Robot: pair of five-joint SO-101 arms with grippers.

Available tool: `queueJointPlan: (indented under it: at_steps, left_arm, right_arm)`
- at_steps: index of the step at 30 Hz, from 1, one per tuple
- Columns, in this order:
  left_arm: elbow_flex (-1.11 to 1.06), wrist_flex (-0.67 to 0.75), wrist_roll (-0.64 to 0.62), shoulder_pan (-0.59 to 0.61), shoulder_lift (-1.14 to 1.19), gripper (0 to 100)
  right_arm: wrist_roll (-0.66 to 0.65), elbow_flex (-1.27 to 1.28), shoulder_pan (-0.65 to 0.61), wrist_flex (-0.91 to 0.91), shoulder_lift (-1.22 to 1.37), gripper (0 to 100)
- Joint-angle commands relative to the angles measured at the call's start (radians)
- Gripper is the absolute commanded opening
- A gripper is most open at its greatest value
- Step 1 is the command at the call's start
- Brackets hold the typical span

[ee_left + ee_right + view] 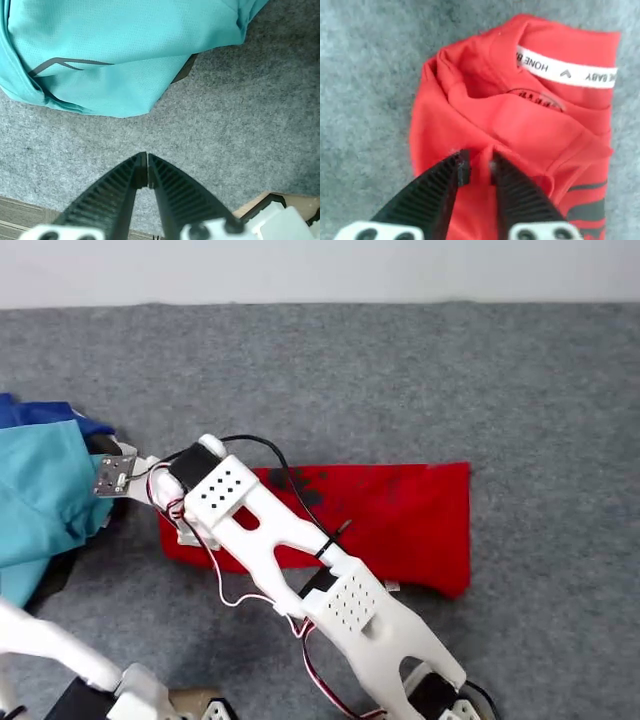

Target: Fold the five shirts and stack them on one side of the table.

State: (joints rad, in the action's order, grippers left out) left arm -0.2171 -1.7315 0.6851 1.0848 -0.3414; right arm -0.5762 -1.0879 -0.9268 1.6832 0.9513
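Surface: we record a grey, felt-like table covering [520, 380] across the whole work area. A plain pale wall [320, 270] runs along its far edge.

Item 1: red shirt [400, 520], folded into a long band near the middle of the table. In the high view its long axis runs left to right, tilted slightly. The right end is cut square. The left end lies under the forward part of the right arm [270, 530]. We note the collar, with a white neck tape [565, 72], at the end where the right gripper [479, 167] is. Dark print shows on the upper side.

Item 2: right gripper, jaws clenched on a raised fold of the red shirt just short of the collar.

Item 3: teal shirt [40, 500], loosely folded at the left edge of the table. It lies on a blue shirt [30, 412], with darker cloth showing beneath. This heap is near the left end of the red shirt.

Item 4: left gripper [147, 162], jaws pressed together on nothing. It hangs over bare grey covering, apart from the teal shirt. The left arm [50, 640] sits at the near left corner.
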Motion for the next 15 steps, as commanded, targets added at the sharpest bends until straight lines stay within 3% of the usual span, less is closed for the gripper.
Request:
queueJointPlan:
  at_steps: [1,8,15]
  left_arm:
    - [0.007,-0.005,0.002,-0.009,-0.032,2]
    - [0.007,-0.005,0.002,-0.009,-0.032,2]
    - [0.008,-0.005,0.003,-0.009,-0.032,2]
  right_arm:
    - [-0.06,-0.018,0.002,-0.015,-0.016,1.1]
    - [-0.064,-0.242,0.033,0.105,-0.015,1.0]
    - [-0.049,-0.338,0.097,0.111,-0.056,1.0]
